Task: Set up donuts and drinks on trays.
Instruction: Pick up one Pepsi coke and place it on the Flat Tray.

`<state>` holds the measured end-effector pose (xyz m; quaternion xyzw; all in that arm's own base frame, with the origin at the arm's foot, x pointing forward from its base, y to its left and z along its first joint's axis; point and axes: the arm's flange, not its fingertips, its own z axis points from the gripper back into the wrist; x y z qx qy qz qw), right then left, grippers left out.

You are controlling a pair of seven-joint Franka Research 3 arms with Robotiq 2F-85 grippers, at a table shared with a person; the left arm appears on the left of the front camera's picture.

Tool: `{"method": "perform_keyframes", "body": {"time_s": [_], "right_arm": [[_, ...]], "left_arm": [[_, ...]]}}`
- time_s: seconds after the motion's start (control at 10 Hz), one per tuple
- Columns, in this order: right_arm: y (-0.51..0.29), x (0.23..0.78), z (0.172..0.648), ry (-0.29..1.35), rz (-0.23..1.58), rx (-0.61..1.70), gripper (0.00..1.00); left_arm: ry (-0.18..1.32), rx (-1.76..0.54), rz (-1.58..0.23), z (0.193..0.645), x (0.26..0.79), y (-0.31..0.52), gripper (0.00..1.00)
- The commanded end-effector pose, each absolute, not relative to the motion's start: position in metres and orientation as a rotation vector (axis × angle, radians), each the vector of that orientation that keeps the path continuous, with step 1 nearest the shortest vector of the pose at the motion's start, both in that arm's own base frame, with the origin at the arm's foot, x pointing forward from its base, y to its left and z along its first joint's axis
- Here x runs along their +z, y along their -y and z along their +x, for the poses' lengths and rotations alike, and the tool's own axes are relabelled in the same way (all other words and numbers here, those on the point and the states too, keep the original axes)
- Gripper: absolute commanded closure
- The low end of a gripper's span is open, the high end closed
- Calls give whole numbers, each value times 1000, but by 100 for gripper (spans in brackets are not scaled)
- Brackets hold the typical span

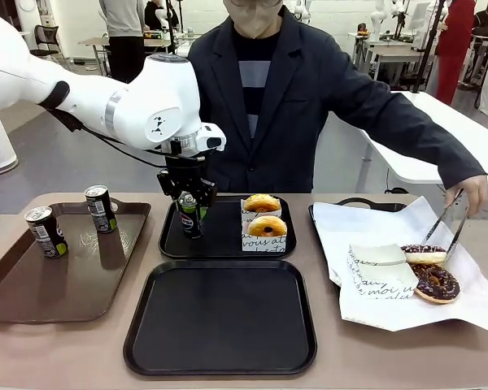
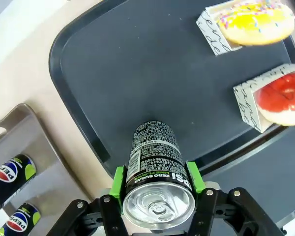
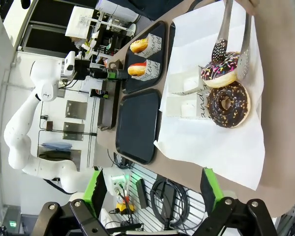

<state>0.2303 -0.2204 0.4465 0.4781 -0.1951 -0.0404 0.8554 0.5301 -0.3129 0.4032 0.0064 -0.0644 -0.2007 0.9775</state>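
Left gripper [image 2: 157,181]: green pads pinching a black soda can [image 2: 155,147] just under its silver top
Can axis: upright, base pointing straight down from my fingers
Can position: over the left part of the far black tray [image 1: 226,242], inside the rim; I cannot tell whether the base touches
Neighbours: sleeved glazed donuts [image 1: 267,226] on that tray's right half, apart from the can
Next move, my guess: straight down and let go, no sideways shift needed
Nearer arm: my left, already on it
Right gripper [image 3: 151,189]: spread wide, nothing between the pads
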Motion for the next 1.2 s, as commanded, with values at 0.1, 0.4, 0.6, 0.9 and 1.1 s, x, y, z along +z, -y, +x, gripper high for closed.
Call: {"method": "perform_keyframes", "body": {"time_s": [0.1, 0.4, 0.6, 0.9, 1.1], "right_arm": [[220, 446, 231, 432, 1023, -72, 0], [220, 446, 231, 432, 1023, -72, 0], [220, 446, 231, 432, 1023, -72, 0], [220, 446, 231, 432, 1023, -72, 0], [220, 446, 231, 432, 1023, -72, 0]], "left_arm": [[94, -353, 42, 545, 397, 318, 41], [80, -347, 25, 545, 399, 316, 0], [110, -362, 13, 534, 416, 312, 0], [123, -386, -32, 497, 453, 290, 0], [138, -467, -76, 437, 488, 261, 0]]}}
